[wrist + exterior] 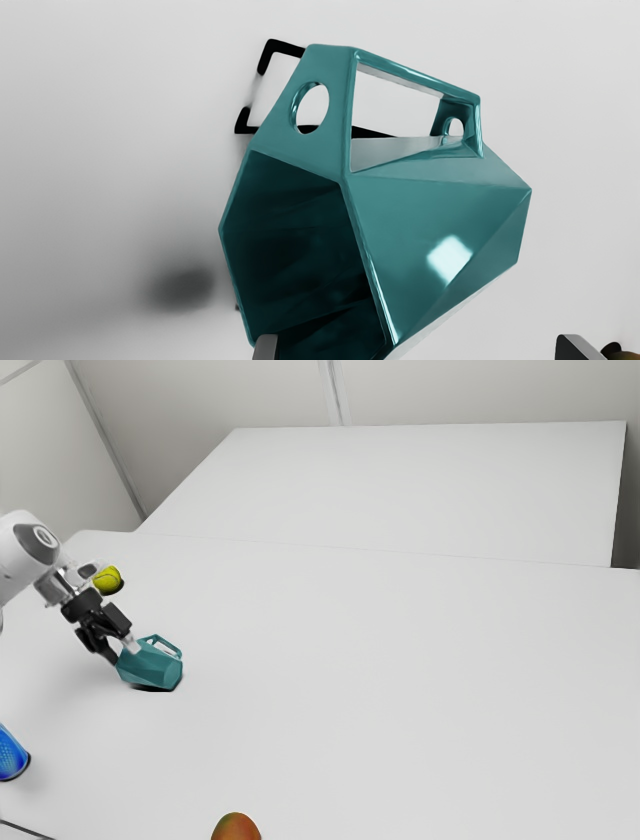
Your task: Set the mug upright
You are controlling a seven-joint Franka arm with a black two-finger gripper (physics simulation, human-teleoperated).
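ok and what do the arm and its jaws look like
The arm is white, smooth and rounded, with a dark grey round cap on its side. Past a lighter grey wrist piece, the jaws are black and blocky, with pale grey on the tips.

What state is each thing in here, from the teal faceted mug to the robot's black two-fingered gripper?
Teal faceted mug: lying on its side, open mouth toward the arm.
Black two-fingered gripper: open, fingers wide apart at the mug.
Yellow-green ball: resting on the table.
Red-green round fruit: partly cut off; whole or cut, can't tell.
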